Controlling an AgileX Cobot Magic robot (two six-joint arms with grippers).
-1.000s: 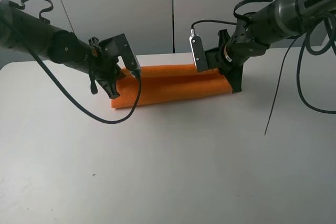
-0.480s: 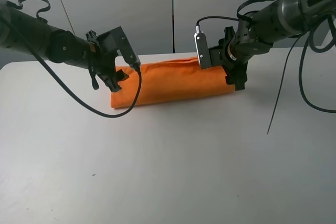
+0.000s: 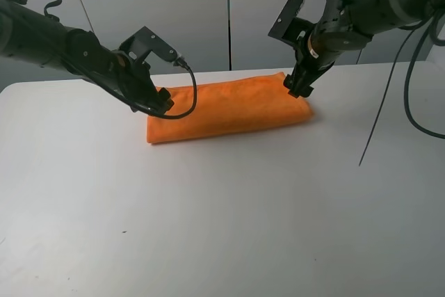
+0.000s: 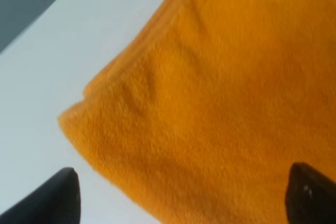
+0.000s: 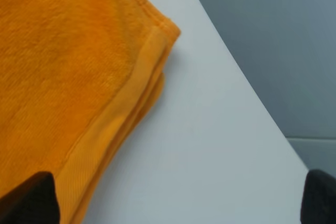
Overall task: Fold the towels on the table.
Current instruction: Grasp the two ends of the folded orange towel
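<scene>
Orange terry fills the middle of the high view: the towel [image 3: 229, 108] lies folded into a long, thick band that runs left to right on the far half of the white table [image 3: 222, 234], its near edge slightly bowed. My left pincer [image 3: 161, 102] hangs at the band's left end, low over the cloth, and a black cable [image 3: 189, 99] from that wrist loops down across the same end. My right pincer [image 3: 297, 88] points down at the band's far right corner, well above it; neither one touches the cloth. Through my left wrist camera, the towel [image 4: 220, 103] takes up most of the picture, one rounded corner showing stacked layers along its edge, with bare table [image 4: 58, 61] beside it. The two dark fingertips [image 4: 58, 198] of the left pincer [image 4: 184, 198] sit far apart at the picture's corners, so it is released, gripping nothing. Through my right wrist camera, the towel [image 5: 58, 61] shows a smooth hem band over several folded layers at its corner, lying flat on the table [image 5: 210, 145], whose edge meets a grey background. The right pincer [image 5: 176, 200] is spread just as wide, one fingertip [image 5: 31, 198] over the cloth and the other off to the table's side, clenched on nothing.
</scene>
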